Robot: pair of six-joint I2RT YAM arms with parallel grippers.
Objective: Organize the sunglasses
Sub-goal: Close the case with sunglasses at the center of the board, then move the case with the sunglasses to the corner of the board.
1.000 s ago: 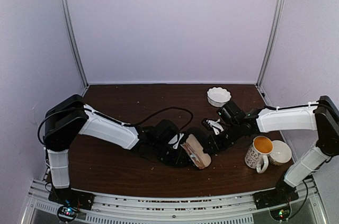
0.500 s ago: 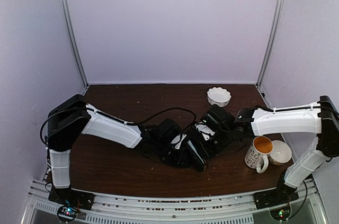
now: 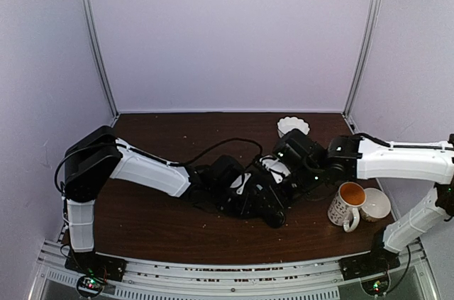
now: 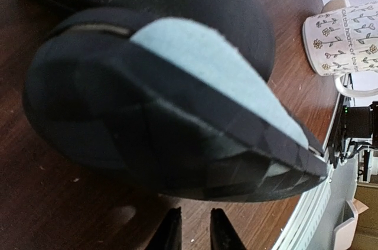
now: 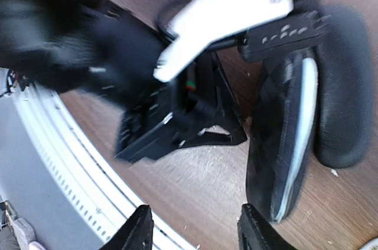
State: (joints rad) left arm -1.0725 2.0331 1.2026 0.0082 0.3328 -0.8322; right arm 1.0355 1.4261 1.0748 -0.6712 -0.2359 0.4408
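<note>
The sunglasses are not showing in any view; whether they are lying inside the black glasses case [image 4: 136,138], resting almost shut mid-table [image 4: 47,203] with a light-blue cloth [image 4: 212,67] peeking out, cannot be told.

Noted: black case [image 4: 147,143] with light-blue cloth [image 4: 218,72] at its seam, white mug [image 4: 345,37] printed with small black flowers and holding orange-brown liquid [image 3: 352,193], plain white bowl [image 3: 293,127], dark brown wood-grain surface [image 3: 156,232], right gripper [image 5: 196,221] black in the jaws, pale lilac walls [image 3: 234,30].
</note>
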